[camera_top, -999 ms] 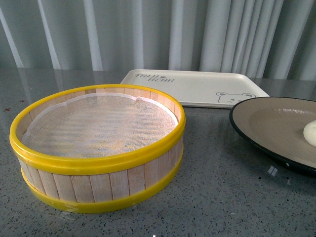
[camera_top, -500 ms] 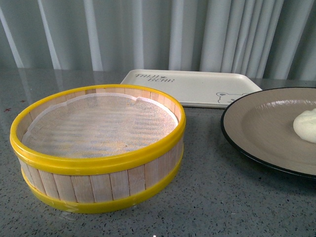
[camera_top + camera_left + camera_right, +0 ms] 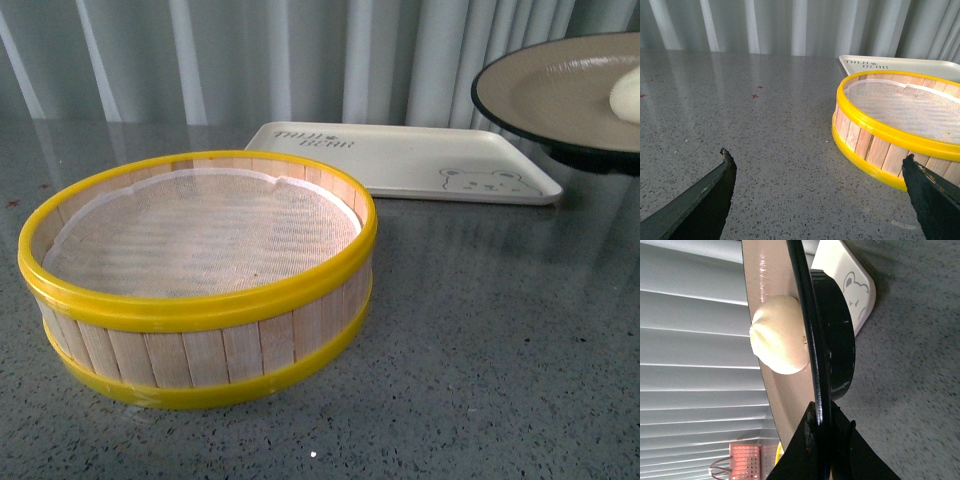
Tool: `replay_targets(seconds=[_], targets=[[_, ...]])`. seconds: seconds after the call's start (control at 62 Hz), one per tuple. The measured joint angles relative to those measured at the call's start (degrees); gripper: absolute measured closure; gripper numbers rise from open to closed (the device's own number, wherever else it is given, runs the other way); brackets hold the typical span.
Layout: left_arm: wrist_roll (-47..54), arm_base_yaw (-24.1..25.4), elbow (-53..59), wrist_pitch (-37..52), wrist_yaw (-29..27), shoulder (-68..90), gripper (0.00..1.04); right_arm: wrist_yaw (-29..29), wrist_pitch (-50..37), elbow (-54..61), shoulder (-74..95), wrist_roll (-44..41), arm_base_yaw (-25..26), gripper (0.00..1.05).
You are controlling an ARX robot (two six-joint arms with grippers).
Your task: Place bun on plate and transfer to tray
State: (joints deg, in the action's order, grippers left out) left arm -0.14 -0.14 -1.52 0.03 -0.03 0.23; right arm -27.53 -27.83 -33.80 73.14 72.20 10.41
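The plate (image 3: 548,92), tan inside with a black rim, hangs in the air at the upper right of the front view, above the right end of the cream tray (image 3: 400,160). The white bun (image 3: 628,95) lies on it, cut off by the picture's edge. In the right wrist view my right gripper (image 3: 820,416) is shut on the black rim of the plate (image 3: 767,275), with the bun (image 3: 777,340) resting on the tan inside and the tray's bear print (image 3: 852,287) beyond. My left gripper (image 3: 818,157) stands open just above the table with nothing between its fingers.
A yellow-rimmed wooden steamer basket (image 3: 200,280) with a white cloth liner stands at the front left, in front of the tray. It lies close beside my left gripper's finger (image 3: 930,195). Grey speckled tabletop (image 3: 480,330) stretches around; pleated curtains close the back.
The plate with the bun has risen off the table and moved toward the back, from the right of the basket to above the tray's right end.
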Motion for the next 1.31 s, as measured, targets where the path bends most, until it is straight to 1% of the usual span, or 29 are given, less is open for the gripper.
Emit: replay_targets(seconds=[0.097,0.258,0.5,0.677,0.838,0.967,1.306], targets=[[0.0,0.0,0.0,0.0,0.0,0.0,0.07,1.9,-3.8,-6.5,8.6,2.2,-1.9,1.02],[0.0,0.0,0.0,0.0,0.0,0.0,0.07,3.1,-4.3,-16.2,18.5,4.5,-3.9,1.02],[0.0,0.0,0.0,0.0,0.0,0.0,0.07,3.4,-1.4,-32.9,33.7,8.9,-7.5,1.02],[0.0,0.0,0.0,0.0,0.0,0.0,0.07,4.3,2.3,-40.9,40.0,10.2,-10.0,1.02],[0.0,0.0,0.0,0.0,0.0,0.0,0.07,4.5,4.7,-46.1,44.2,10.7,-11.6,1.02],[0.0,0.0,0.0,0.0,0.0,0.0,0.07,5.1,6.4,-48.2,46.0,10.6,-12.4,1.02],[0.0,0.0,0.0,0.0,0.0,0.0,0.07,6.2,6.4,-48.0,46.5,10.1,-13.6,1.02]])
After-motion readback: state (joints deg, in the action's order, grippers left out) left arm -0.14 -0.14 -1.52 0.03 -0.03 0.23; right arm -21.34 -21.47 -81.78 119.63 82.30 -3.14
